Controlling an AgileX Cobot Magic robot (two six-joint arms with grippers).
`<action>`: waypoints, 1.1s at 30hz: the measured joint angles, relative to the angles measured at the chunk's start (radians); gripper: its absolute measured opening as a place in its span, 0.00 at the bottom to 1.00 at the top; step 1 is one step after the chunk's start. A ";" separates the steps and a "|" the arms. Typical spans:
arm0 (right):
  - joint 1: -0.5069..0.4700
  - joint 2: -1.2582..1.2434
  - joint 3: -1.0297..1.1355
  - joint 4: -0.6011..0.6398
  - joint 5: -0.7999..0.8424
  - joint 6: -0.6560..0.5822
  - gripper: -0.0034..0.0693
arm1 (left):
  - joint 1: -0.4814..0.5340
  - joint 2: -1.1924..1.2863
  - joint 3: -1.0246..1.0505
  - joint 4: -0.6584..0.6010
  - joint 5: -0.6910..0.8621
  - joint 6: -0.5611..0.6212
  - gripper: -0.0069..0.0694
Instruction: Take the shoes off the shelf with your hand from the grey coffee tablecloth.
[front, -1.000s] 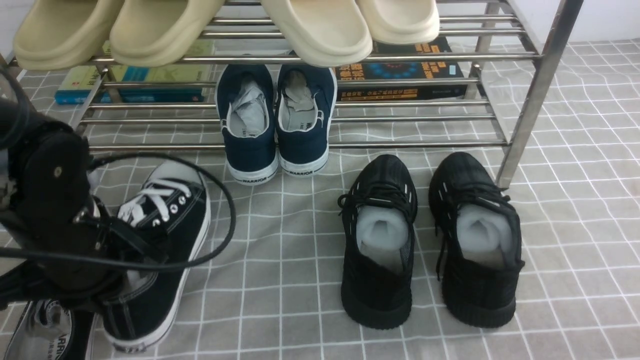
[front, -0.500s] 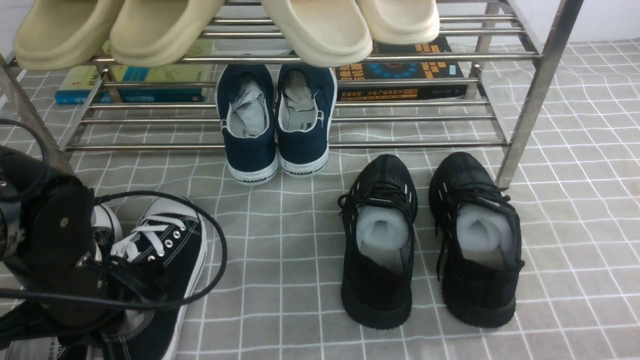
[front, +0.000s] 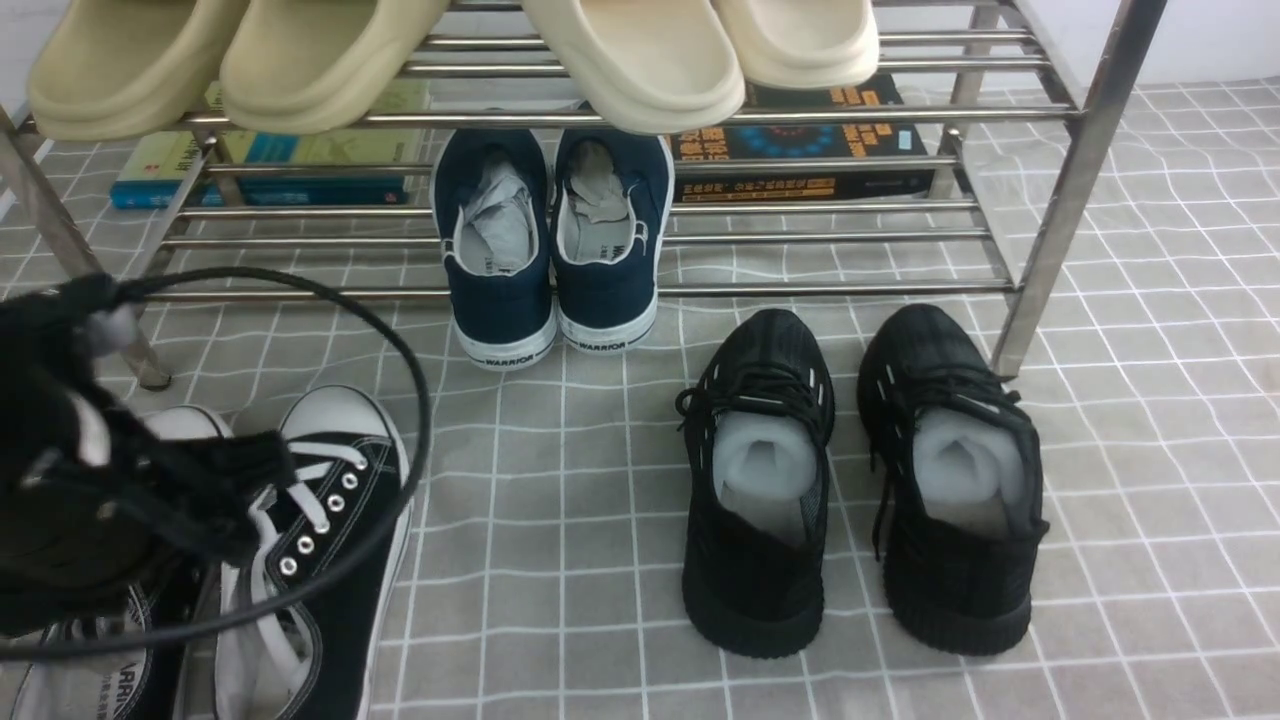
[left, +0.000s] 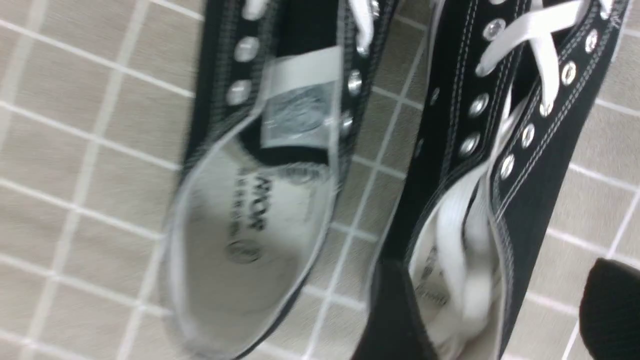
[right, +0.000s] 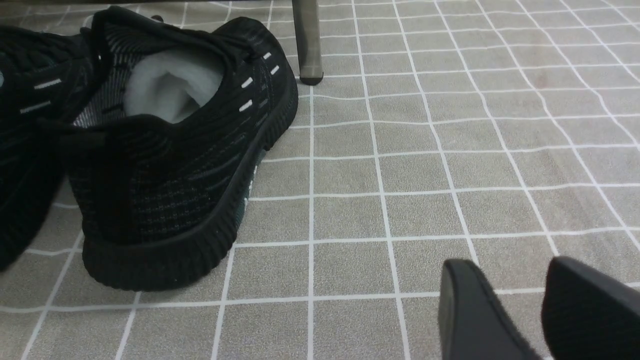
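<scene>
The pair of black canvas sneakers (front: 335, 520) with white laces lies on the grey grid tablecloth (front: 560, 560) at the near left, in front of the steel shelf (front: 800, 289). My left gripper (front: 240, 490) hovers blurred over them, its cable looping around. In the left wrist view both sneakers (left: 260, 200) lie side by side. The left gripper (left: 500, 285) is open there: one finger (left: 395, 315) is over the nearer shoe's heel opening, the other is outside its side wall. My right gripper (right: 520, 285) is open and empty above the cloth.
A navy white-soled pair (front: 550, 250) sits on the shelf's lowest bars. Beige slippers (front: 640, 60) are on the upper tier and books (front: 800, 140) lie behind. An all-black knit pair (front: 860, 480) stands on the cloth by the shelf's right leg (front: 1050, 250).
The left gripper brought the laced sneaker toward the near left edge and down beside its mate. The gripper has since shifted left and is blurred.
</scene>
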 joint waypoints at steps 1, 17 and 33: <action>0.000 0.000 0.000 0.000 0.000 0.000 0.38 | 0.000 -0.029 0.000 0.000 0.027 0.021 0.73; 0.000 0.000 0.000 0.000 0.000 0.000 0.38 | 0.000 -0.715 0.261 -0.026 0.017 0.175 0.09; 0.000 0.000 0.000 0.000 0.000 0.000 0.38 | 0.000 -1.055 0.557 0.042 -0.344 0.127 0.10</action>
